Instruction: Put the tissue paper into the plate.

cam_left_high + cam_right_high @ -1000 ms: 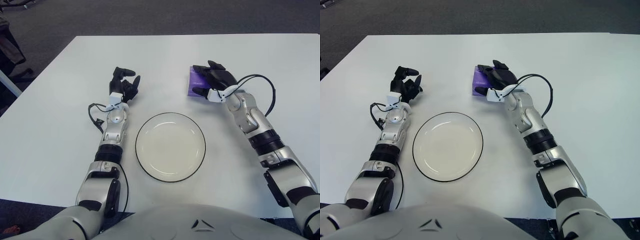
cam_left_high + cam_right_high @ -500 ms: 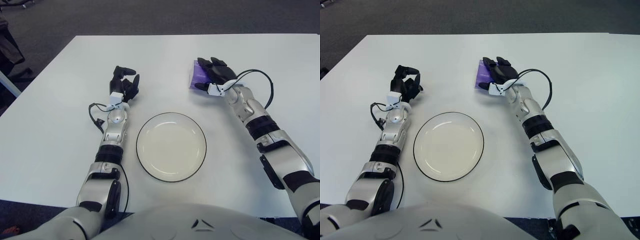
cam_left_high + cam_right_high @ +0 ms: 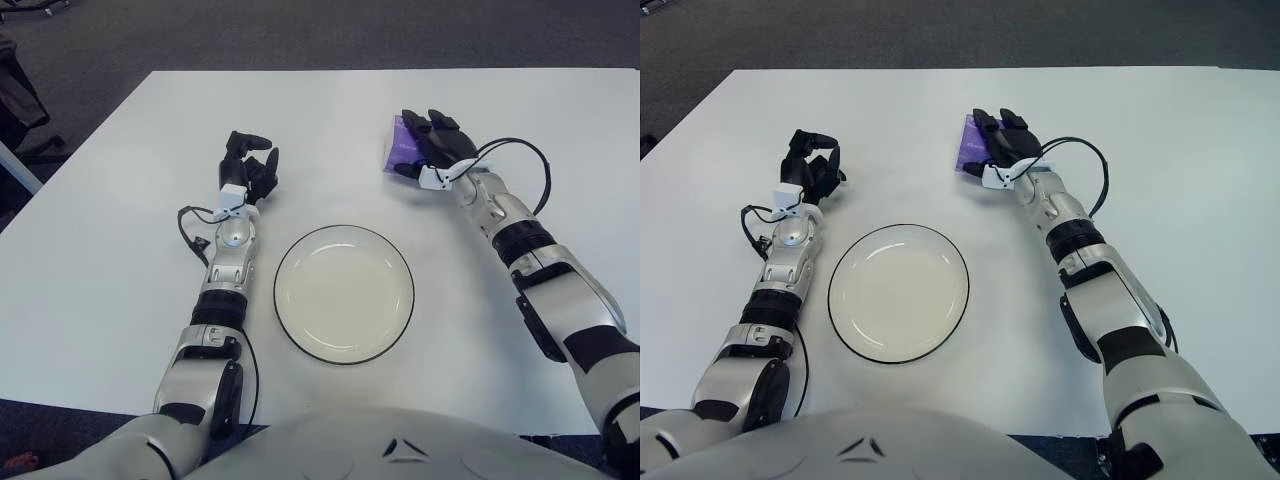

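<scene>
The tissue paper is a flat purple pack point(image 3: 395, 150) lying on the white table at the back right. My right hand point(image 3: 430, 148) covers most of it, black fingers stretched over the top and the thumb pressed at its near left edge, open on the pack. Only the pack's left strip shows beside the hand. The white plate point(image 3: 344, 293) with a thin black rim sits nearer me at the middle, holding nothing. My left hand point(image 3: 249, 166) shows left of the plate with fingers relaxed and half bent, holding nothing.
The white table point(image 3: 110, 260) ends close behind the pack, with dark floor past its far edge. A black cable point(image 3: 530, 165) loops off my right wrist. A dark object point(image 3: 18, 95) stands past the table's left corner.
My right hand and the pack have shifted a little away from me and to the right. My left hand has not moved.
</scene>
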Controlling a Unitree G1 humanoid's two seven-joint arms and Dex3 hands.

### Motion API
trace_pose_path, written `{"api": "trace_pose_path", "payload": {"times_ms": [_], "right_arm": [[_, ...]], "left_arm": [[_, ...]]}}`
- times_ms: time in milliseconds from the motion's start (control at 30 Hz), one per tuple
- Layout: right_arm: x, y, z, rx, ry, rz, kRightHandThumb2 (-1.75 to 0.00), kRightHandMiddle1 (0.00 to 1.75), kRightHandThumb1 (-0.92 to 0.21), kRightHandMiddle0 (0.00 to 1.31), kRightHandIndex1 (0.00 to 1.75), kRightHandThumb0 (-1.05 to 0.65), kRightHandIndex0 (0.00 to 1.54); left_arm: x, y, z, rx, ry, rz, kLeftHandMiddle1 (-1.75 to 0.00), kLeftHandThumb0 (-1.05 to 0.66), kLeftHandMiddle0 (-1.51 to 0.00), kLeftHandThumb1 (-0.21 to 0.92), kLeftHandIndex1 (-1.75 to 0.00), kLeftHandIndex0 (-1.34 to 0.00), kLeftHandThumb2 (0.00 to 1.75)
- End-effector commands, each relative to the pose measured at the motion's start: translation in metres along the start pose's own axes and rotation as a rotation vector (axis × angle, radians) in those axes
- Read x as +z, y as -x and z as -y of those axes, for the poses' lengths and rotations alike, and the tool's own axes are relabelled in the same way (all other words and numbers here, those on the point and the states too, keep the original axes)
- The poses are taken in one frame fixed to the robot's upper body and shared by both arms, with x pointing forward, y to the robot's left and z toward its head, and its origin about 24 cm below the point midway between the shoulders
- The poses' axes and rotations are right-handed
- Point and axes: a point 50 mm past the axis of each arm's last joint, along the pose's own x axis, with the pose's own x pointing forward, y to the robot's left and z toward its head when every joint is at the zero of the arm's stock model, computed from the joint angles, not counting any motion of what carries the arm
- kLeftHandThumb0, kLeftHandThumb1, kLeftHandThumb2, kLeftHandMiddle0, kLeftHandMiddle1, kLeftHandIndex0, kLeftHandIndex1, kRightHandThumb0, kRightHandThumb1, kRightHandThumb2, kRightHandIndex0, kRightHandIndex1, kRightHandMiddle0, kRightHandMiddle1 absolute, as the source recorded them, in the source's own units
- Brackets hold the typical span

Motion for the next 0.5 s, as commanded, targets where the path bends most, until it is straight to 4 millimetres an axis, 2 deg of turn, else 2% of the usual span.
{"api": "trace_pose_path", "payload": {"times_ms": [0, 33, 67, 100, 167, 200, 233, 300, 367, 400, 467], "right_arm": [[-0.016, 0.017, -0.035, 0.112, 0.020, -0.096, -0.21, 0.13, -0.92, 0.55, 0.03, -0.46, 0.48], [-0.017, 0.019, -0.036, 0.095, 0.011, -0.090, -0.19, 0.15, -0.92, 0.60, 0.05, -0.41, 0.54], [-0.017, 0.020, -0.037, 0.082, 0.004, -0.086, -0.19, 0.52, -0.92, 0.60, 0.55, -0.26, 0.50], [-0.018, 0.022, -0.037, 0.066, -0.008, -0.078, -0.20, 0.78, -0.92, 0.58, 0.88, -0.17, 0.47], [-0.020, 0.024, -0.038, 0.047, -0.023, -0.068, -0.22, 0.98, -0.92, 0.57, 1.20, -0.09, 0.42], [-0.020, 0.025, -0.038, 0.041, -0.028, -0.065, -0.35, 1.11, -0.86, 0.55, 1.36, -0.05, 0.38], [-0.021, 0.025, -0.038, 0.036, -0.032, -0.063, -0.40, 1.16, -0.84, 0.55, 1.42, -0.04, 0.36], [-0.021, 0.026, -0.037, 0.028, -0.042, -0.062, -0.63, 1.33, -0.74, 0.51, 1.60, -0.02, 0.30], [-0.021, 0.026, -0.037, 0.016, -0.069, -0.059, -0.81, 1.48, -0.65, 0.48, 1.67, -0.01, 0.30], [-0.021, 0.026, -0.037, 0.010, -0.084, -0.056, -0.94, 1.57, -0.57, 0.46, 1.68, 0.00, 0.34], [-0.022, 0.028, -0.036, -0.007, -0.134, -0.043, -1.07, 1.66, -0.48, 0.45, 1.67, 0.00, 0.42]], "left_arm": [[-0.047, 0.037, -0.010, 0.024, -0.038, -0.189, -1.75, -0.37, -0.83, 0.83, -1.57, -0.41, 0.49], [-0.047, 0.037, -0.010, 0.024, -0.038, -0.189, -1.75, -0.37, -0.83, 0.83, -1.57, -0.41, 0.49], [-0.047, 0.037, -0.011, 0.025, -0.037, -0.189, -1.75, -0.37, -0.83, 0.83, -1.57, -0.42, 0.49], [-0.047, 0.037, -0.011, 0.025, -0.037, -0.188, -1.75, -0.37, -0.83, 0.83, -1.57, -0.42, 0.49], [-0.047, 0.037, -0.010, 0.026, -0.037, -0.188, -1.75, -0.37, -0.83, 0.83, -1.57, -0.42, 0.49], [-0.047, 0.037, -0.010, 0.026, -0.036, -0.188, -1.75, -0.37, -0.83, 0.83, -1.57, -0.42, 0.49], [-0.047, 0.037, -0.010, 0.026, -0.036, -0.188, -1.75, -0.37, -0.83, 0.83, -1.57, -0.42, 0.49], [-0.047, 0.037, -0.010, 0.027, -0.036, -0.188, -1.75, -0.37, -0.84, 0.83, -1.57, -0.42, 0.49], [-0.047, 0.037, -0.010, 0.027, -0.036, -0.188, -1.75, -0.37, -0.84, 0.83, -1.57, -0.42, 0.49], [-0.047, 0.037, -0.010, 0.027, -0.036, -0.188, -1.75, -0.37, -0.84, 0.83, -1.57, -0.42, 0.49], [-0.047, 0.037, -0.010, 0.027, -0.035, -0.188, -1.75, -0.37, -0.84, 0.83, -1.57, -0.42, 0.49]]}}
